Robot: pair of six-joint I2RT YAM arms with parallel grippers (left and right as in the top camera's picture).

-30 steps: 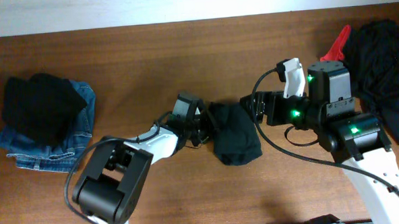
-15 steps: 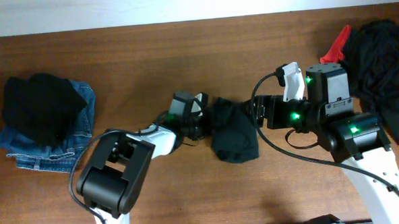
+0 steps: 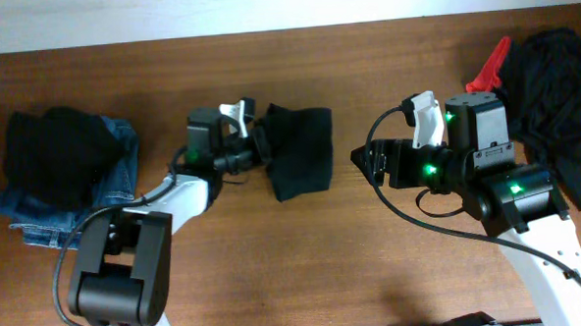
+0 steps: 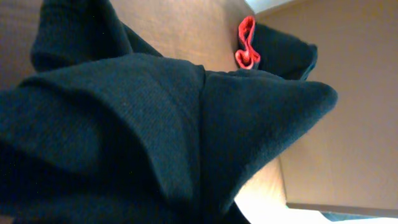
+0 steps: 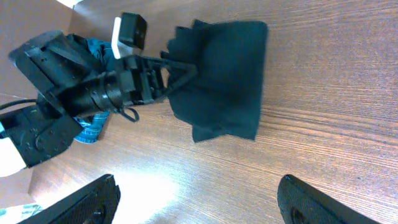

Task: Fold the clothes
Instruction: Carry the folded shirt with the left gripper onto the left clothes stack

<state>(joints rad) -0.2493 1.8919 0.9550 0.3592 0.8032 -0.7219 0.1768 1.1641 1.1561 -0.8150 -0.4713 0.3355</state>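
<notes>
One of the clothes, a very dark garment [image 3: 300, 153], hangs from my left gripper above the brown table, left of centre. My left gripper [image 3: 263, 145] is shut on its left edge; the right wrist view shows that gripper [image 5: 183, 71] pinching the garment [image 5: 227, 74]. The dark cloth [image 4: 143, 130] fills the left wrist view and hides the fingers. My right gripper [image 3: 362, 162] hovers to the right of the garment, apart from it. Its jaws stand wide open with only bare wood between the fingertips [image 5: 93, 199].
A heap of dark clothes [image 3: 562, 92] with a red item [image 3: 490, 66] sits at the back right, behind the right arm. At the far left, a black garment [image 3: 59, 144] rests on folded blue jeans [image 3: 76, 207]. The table's back edge runs along the top.
The left gripper has closed on the garment and lifted it left and toward the back of the table. The right gripper has stayed in place, open.
</notes>
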